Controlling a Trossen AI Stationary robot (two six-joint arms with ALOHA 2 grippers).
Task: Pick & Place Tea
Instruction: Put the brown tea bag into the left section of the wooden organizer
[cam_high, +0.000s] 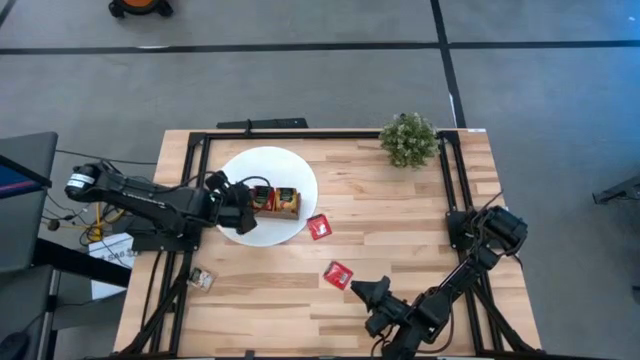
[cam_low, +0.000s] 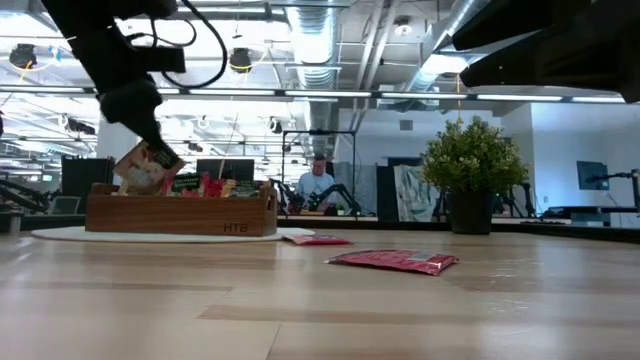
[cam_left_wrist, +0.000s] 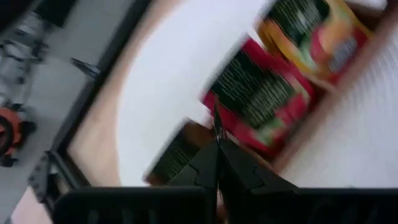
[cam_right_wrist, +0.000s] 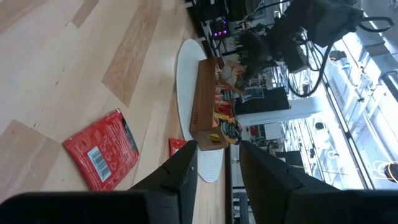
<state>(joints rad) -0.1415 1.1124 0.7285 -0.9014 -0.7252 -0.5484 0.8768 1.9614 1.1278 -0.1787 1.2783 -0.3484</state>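
Red sachet (cam_low: 394, 261) lies flat nearest the low camera, on bare surface (cam_high: 400, 210) with free planks around it, just ahead of the right gripper (cam_high: 364, 289), whose jaws stand part open and empty. Over the wooden tray (cam_high: 275, 202) on the white disc (cam_high: 290, 172), the left gripper (cam_high: 242, 204) has its jaws pinched on a sachet (cam_low: 148, 168); another red sachet (cam_high: 319, 227) rests just beside the disc's edge.

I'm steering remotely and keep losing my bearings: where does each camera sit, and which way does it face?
High: overhead, straight down on the table; both arms show.
Low: table height, looking across at the tray; left arm above it.
Left wrist: over the tray's sachets; shut left gripper.
Right wrist: along the table toward the tray; right gripper.
Shared: red sachet in high, low, right wrist.
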